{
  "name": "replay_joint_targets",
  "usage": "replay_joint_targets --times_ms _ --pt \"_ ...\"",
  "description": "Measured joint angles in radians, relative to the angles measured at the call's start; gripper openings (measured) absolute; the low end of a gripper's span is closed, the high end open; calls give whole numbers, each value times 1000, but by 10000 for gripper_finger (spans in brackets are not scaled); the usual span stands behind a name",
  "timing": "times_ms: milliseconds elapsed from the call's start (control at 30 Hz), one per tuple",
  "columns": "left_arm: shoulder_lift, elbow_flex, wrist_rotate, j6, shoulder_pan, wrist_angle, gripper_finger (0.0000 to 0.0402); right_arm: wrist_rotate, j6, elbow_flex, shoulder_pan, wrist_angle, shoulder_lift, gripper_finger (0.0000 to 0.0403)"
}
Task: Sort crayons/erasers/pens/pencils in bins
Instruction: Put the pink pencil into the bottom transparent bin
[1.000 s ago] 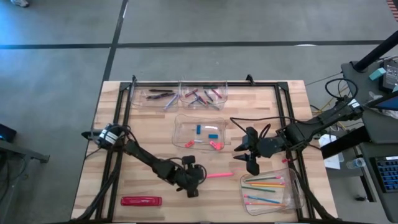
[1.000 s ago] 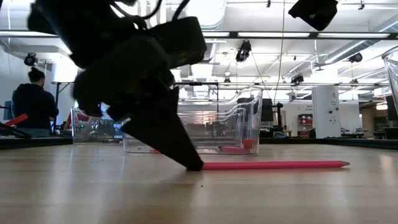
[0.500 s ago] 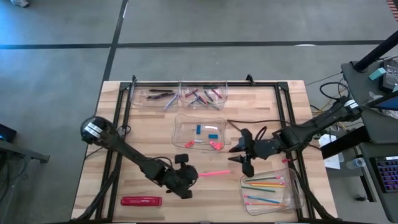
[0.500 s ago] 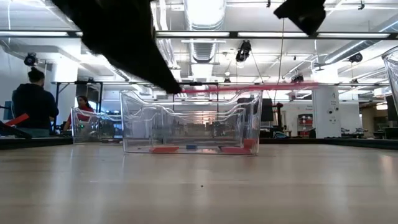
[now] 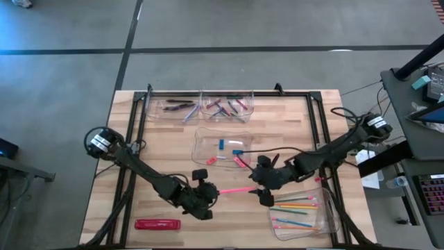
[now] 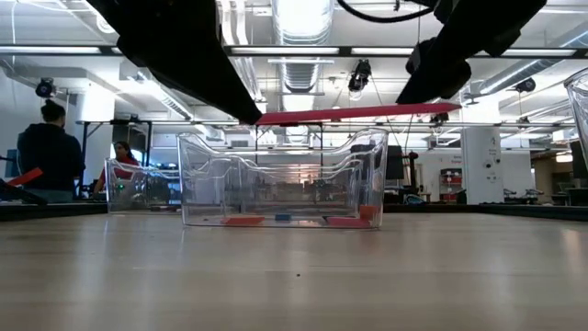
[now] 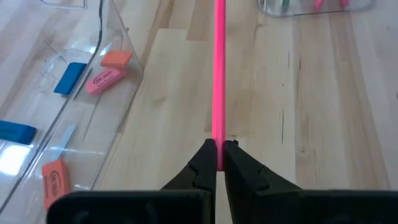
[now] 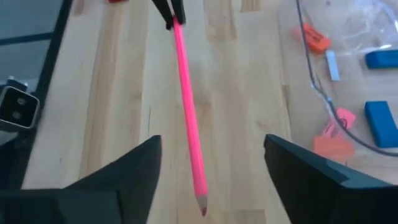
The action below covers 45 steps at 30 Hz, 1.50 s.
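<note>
A long pink pencil (image 5: 237, 189) hangs level above the table, held by my left gripper (image 5: 212, 191), which is shut on its blunt end. My right gripper (image 8: 212, 144) is open at the pencil's pointed end (image 8: 201, 210), one finger on each side, apart from it. In the low view the pencil (image 6: 349, 114) floats at the height of the eraser bin's rim (image 6: 280, 152). A clear bin with erasers (image 5: 222, 147) stands mid-table. A clear bin with pencils (image 5: 302, 212) stands at the near right. Two clear bins with pens (image 5: 173, 105) and crayons (image 5: 227, 105) stand at the far edge. My left gripper pinches the pencil's blunt end (image 7: 218, 140) between its two fingertips. The fingers come from the table's left, slanting down, in line with the pencil. The pencil sticks out ahead of them toward the table's right, about level and lifted clear of the table.
A long red flat pack (image 5: 157, 223) lies near the table's front left. Black frame bars (image 5: 135, 125) run along the table's left and right sides. People (image 6: 50, 152) stand in the room beyond the table.
My left gripper has lifted the pink pencil off the table by its blunt end; the pencil now hangs level and clear. My right gripper has moved toward the table's left and near edge, up to the pencil's pointed end.
</note>
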Motion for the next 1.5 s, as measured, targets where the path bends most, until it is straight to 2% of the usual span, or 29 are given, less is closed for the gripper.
replay_joint_targets --times_ms 100,200,467,667,1033,1167,1300,1500 --pt "0 0 0 0 -1 -1 0 -10 -9 16 0 -1 27 303" --pt "0 0 0 0 -1 0 0 -30 -20 35 2 0 54 315" --pt "0 2 1 0 -1 1 0 -35 -22 64 4 -17 131 294" --pt "0 2 1 0 0 2 0 -35 -28 76 4 -60 150 234" --pt "0 2 1 -2 0 4 0 -40 -44 78 4 -63 131 30" --pt "0 2 6 0 0 8 11 -65 -56 78 5 -62 127 20" --pt "-5 5 9 16 1 5 46 -96 -46 79 5 -91 114 20" --pt "-63 8 -9 45 6 6 104 -105 -1 151 16 -285 59 19"
